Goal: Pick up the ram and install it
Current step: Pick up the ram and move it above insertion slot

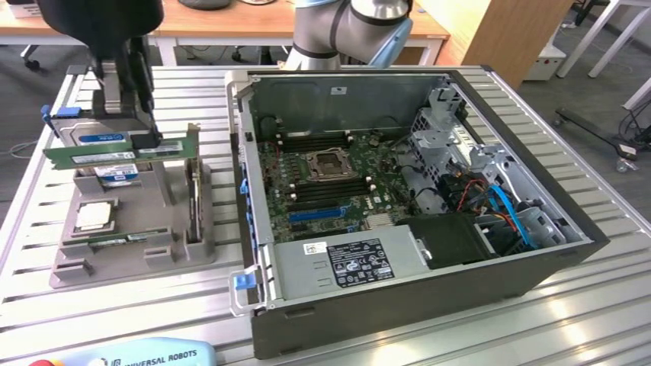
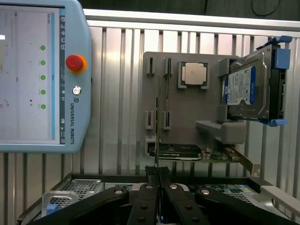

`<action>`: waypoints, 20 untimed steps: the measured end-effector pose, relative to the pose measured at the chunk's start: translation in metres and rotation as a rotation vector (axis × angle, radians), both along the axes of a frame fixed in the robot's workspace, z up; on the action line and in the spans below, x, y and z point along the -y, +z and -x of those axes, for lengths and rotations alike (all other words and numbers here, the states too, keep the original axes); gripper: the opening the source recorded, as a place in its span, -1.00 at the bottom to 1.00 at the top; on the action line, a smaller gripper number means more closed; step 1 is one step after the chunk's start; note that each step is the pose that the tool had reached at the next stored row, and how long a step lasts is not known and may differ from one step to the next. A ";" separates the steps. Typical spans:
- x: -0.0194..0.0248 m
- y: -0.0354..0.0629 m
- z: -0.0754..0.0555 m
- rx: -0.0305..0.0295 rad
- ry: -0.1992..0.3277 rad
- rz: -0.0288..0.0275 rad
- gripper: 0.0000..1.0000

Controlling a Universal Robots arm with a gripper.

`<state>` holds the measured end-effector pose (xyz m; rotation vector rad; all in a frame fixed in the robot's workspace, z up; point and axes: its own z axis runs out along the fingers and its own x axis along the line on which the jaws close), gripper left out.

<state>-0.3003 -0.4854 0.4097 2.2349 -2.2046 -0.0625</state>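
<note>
The ram [image 1: 102,155] is a long green stick with a white label, held level above the grey parts holder [image 1: 133,252] at the exterior view's left. My gripper [image 1: 149,142] comes down from above and is shut on the stick toward its end nearer the computer. In the wrist view the ram [image 2: 158,122] shows edge-on as a thin line running out from between my closed fingertips, gripper [image 2: 158,174]. The open computer case [image 1: 569,229] lies to the exterior view's right, its motherboard [image 1: 295,156] showing long dark memory slots [image 1: 331,183] beside the processor socket [image 1: 328,162].
The holder [image 2: 187,122] also carries a square silver processor [image 2: 194,73], a hard drive [image 2: 248,89] with blue clips and an upright expansion card [image 1: 194,191]. A teach pendant [image 2: 37,75] lies on the slatted table [image 1: 30,305]. Cables and a drive cage [image 1: 447,130] crowd the case's right side in the exterior view.
</note>
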 end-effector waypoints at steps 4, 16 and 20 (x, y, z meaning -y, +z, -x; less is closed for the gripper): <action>0.0001 0.0000 -0.012 0.0000 0.000 0.0000 -0.77; -0.0002 0.0000 -0.055 0.0000 0.000 0.0000 -0.77; -0.0003 -0.0001 -0.070 0.0000 0.000 -0.0001 -0.77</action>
